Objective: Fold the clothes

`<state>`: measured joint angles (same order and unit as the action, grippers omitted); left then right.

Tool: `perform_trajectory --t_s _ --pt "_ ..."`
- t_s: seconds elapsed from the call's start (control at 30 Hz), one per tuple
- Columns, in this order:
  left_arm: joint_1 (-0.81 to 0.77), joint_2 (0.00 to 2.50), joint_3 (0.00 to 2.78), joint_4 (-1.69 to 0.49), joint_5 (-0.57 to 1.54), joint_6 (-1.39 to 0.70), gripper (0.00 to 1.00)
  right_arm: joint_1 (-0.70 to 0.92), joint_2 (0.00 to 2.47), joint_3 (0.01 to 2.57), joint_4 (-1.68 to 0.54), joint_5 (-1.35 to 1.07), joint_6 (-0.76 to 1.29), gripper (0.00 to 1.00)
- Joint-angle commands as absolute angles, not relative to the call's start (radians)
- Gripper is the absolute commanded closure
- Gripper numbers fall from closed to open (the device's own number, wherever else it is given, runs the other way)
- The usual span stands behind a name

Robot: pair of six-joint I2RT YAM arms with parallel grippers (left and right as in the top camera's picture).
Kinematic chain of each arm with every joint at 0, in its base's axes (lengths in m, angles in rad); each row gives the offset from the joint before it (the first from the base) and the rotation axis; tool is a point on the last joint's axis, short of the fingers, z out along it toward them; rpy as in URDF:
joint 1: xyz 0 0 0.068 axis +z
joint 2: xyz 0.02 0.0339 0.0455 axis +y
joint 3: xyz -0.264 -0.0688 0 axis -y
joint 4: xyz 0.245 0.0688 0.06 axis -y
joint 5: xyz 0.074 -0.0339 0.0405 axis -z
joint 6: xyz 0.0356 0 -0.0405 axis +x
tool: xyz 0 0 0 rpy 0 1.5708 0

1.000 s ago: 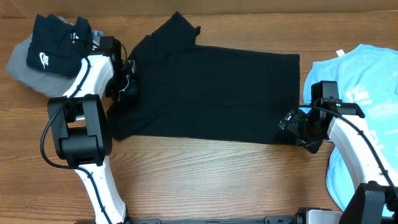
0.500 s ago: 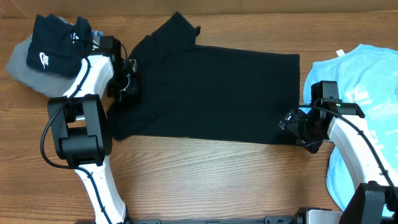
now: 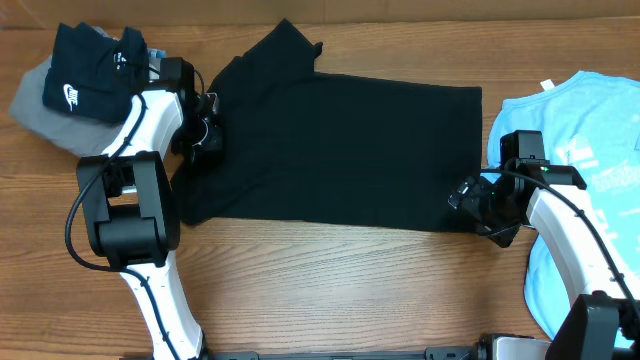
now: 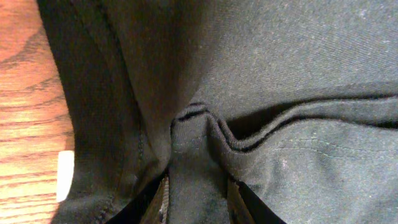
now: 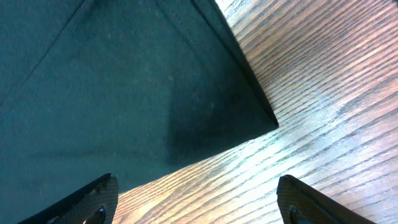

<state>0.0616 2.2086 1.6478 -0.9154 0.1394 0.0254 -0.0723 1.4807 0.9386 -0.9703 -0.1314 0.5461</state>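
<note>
The black T-shirt (image 3: 340,150) lies flat across the middle of the tabletop (image 3: 330,290). The left claw (image 3: 206,135) sits at the shirt's left end and is closing on a bunched fold of the black cloth between its fingers (image 4: 163,202). The right claw (image 3: 464,204) is wide open at the shirt's near right corner and grips nothing. A small black top (image 3: 85,75) lies on a grey garment (image 3: 28,100) in the far left corner. A light blue shirt (image 3: 590,150) lies at the right edge.
</note>
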Motion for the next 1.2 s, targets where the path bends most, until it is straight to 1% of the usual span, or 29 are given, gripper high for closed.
perform_trajectory --t_s 0.0,0.03,0.1,0.33,0.63,0.8,0.9,0.93,0.97,1.07,1.17 --pt "0.063 2.204 1.607 -0.899 0.179 0.023 0.68 -0.078 1.485 0.932 -0.972 -0.137 0.549 0.15" --pt "0.063 2.204 1.598 -0.892 0.184 0.023 0.72 -0.078 1.485 0.932 -0.972 -0.137 0.549 0.15" --pt "0.063 2.204 1.588 -0.891 0.186 0.022 0.85 -0.078 1.485 0.932 -0.975 -0.137 0.549 0.15" --pt "0.063 2.202 1.633 -0.931 0.185 0.022 0.96 -0.078 1.485 0.932 -0.975 -0.137 0.549 0.15" --pt "0.061 2.202 1.806 -1.073 0.185 0.022 0.96 -0.078 1.485 0.932 -0.974 -0.137 0.549 0.15" --pt "0.057 2.202 1.821 -1.092 0.187 0.022 0.94 -0.078 1.485 0.932 -0.974 -0.137 0.549 0.15" --pt "0.055 2.202 1.821 -1.099 0.203 0.022 0.85 -0.078 1.485 0.932 -0.974 -0.137 0.549 0.15" --pt "0.054 2.202 1.821 -1.099 0.203 0.022 0.85 -0.078 1.485 0.932 -0.974 -0.137 0.549 0.15" --pt "0.054 2.202 1.821 -1.1 0.203 0.022 0.87 -0.078 1.485 0.932 -0.974 -0.137 0.549 0.15" --pt "0.052 2.202 1.821 -1.1 0.203 0.022 0.96 -0.078 1.485 0.932 -0.975 -0.137 0.549 0.15" --pt "0.052 2.202 1.821 -1.1 0.203 0.022 0.96 -0.078 1.485 0.932 -0.975 -0.137 0.549 0.15"
